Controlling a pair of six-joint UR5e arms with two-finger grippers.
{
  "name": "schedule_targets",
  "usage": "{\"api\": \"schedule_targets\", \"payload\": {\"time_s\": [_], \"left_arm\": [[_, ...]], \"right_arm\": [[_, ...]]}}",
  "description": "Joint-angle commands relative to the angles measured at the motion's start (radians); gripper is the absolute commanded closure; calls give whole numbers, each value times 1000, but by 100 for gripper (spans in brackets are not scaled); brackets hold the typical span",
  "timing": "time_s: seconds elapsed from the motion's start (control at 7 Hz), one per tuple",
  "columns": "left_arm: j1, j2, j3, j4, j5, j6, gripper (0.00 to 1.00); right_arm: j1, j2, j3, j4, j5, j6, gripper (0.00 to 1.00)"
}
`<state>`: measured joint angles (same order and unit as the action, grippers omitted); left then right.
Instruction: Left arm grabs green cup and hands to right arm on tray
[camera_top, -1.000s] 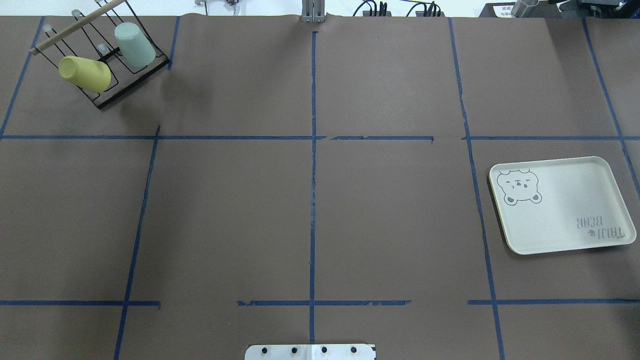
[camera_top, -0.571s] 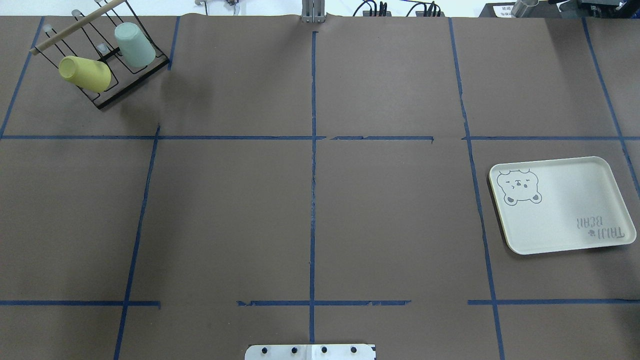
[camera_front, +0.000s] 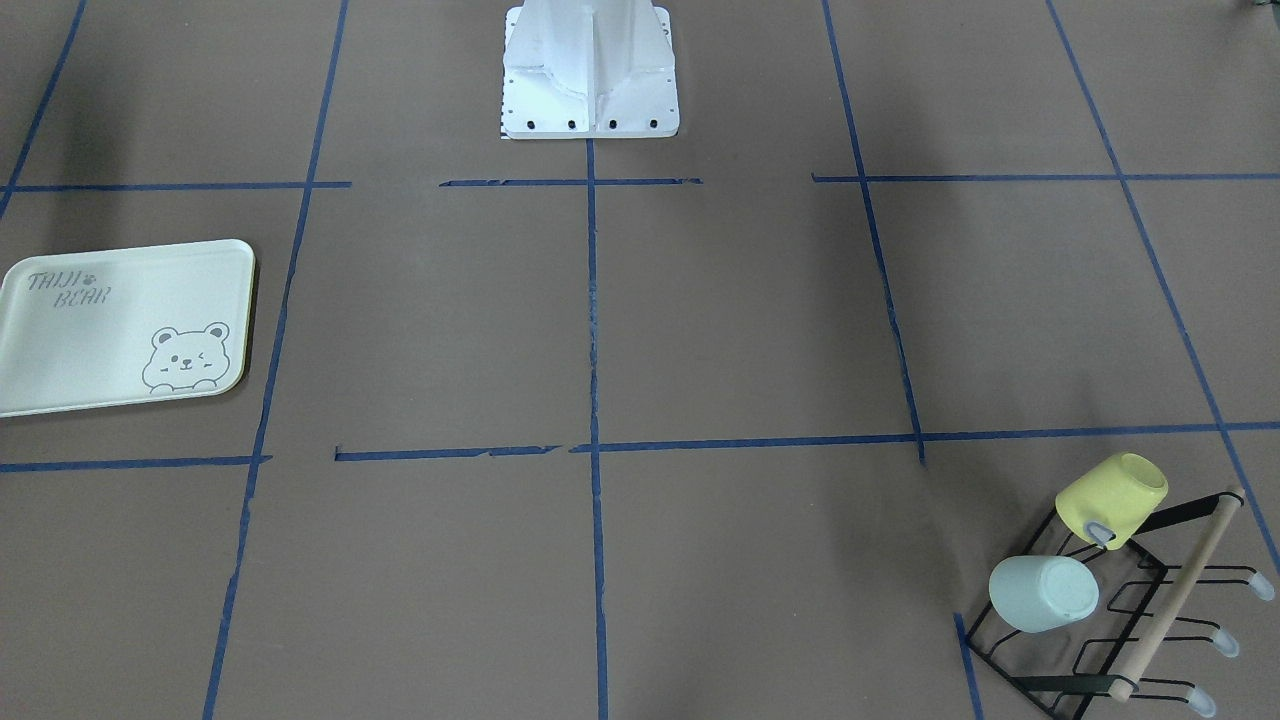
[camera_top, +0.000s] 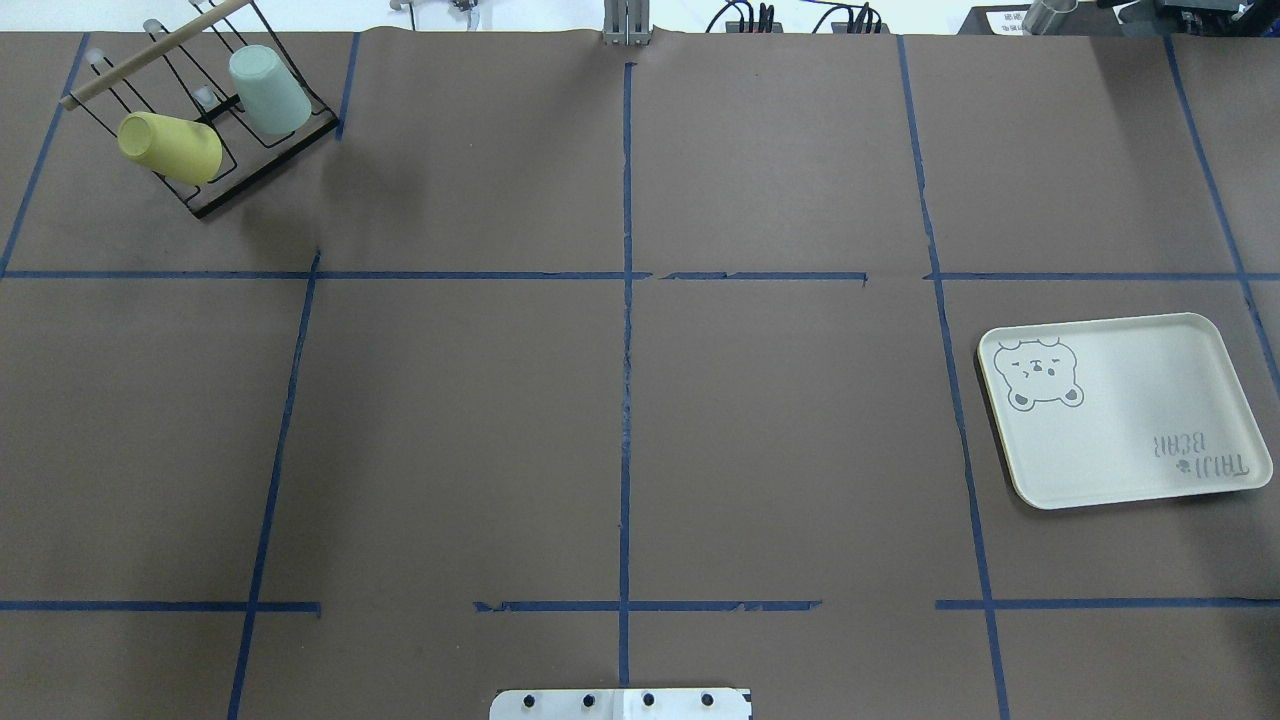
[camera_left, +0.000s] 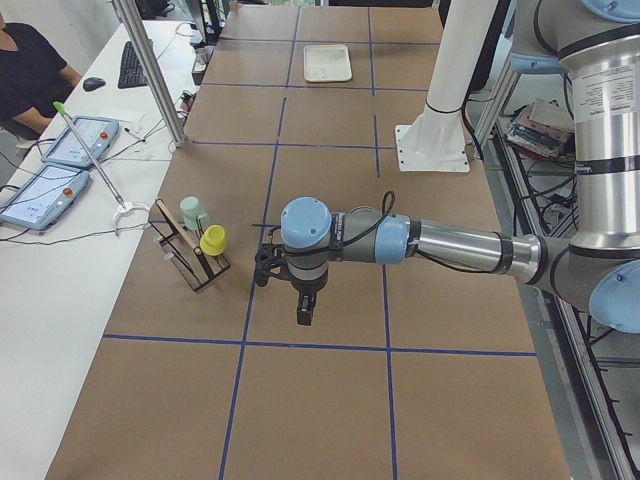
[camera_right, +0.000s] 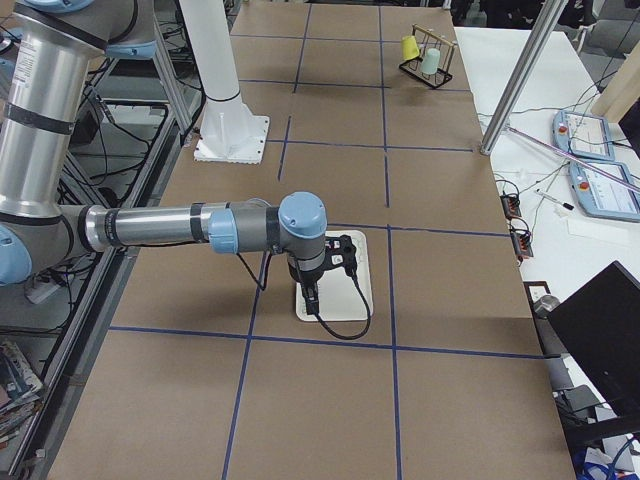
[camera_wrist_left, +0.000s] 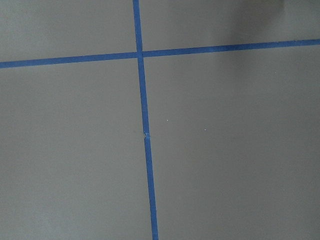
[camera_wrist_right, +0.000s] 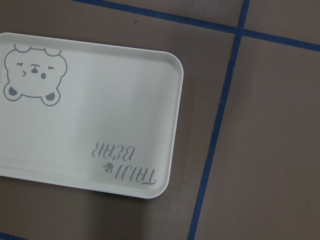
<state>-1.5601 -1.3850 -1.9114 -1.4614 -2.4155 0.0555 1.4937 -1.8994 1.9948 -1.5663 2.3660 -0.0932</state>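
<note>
The pale mint-green cup (camera_top: 268, 90) hangs upside down on a black wire rack (camera_top: 262, 176) at the table's far left corner, beside a yellow cup (camera_top: 170, 147). It also shows in the front view (camera_front: 1043, 594) and the left side view (camera_left: 192, 211). The tray (camera_top: 1120, 410) lies empty at the right, and fills the left part of the right wrist view (camera_wrist_right: 90, 125). My left gripper (camera_left: 303, 310) hangs above the table, right of the rack in that view. My right gripper (camera_right: 312, 300) hangs over the tray (camera_right: 355, 290). I cannot tell whether either gripper is open or shut.
The rack has a wooden bar (camera_top: 150, 50) across its top. Blue tape lines (camera_top: 626, 300) cross the brown table cover. The robot's white base (camera_front: 590, 70) stands at the table's near edge. Tablets (camera_left: 60, 160) and cables lie on a side desk.
</note>
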Motion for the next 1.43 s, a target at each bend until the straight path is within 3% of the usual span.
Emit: {"api": "schedule_targets", "payload": {"time_s": [0.0,0.14,0.43,0.57,0.71,1.14,1.29], "left_arm": [[84,17,-5,-133,-118,-20,0],[115,-24,-6,-192,-126,-210,0],[233,-261,15,-189,-109,-597,0],[285,-343,27,-169,-41,-665,1],[329,-461,70,-130,84,-734,1],[367,-778,419,-126,178,-839,0],[379,-813,486,-152,240,-845,0]], "right_arm": [[-1,2,-1,0,12,0,0],[-4,11,-4,3,10,-9,0],[-4,19,-4,2,13,-11,0],[-4,19,-4,2,13,-10,0],[-4,19,-2,2,15,-8,0],[-4,19,-1,2,15,-6,0],[-6,19,-2,2,16,-6,0]]}}
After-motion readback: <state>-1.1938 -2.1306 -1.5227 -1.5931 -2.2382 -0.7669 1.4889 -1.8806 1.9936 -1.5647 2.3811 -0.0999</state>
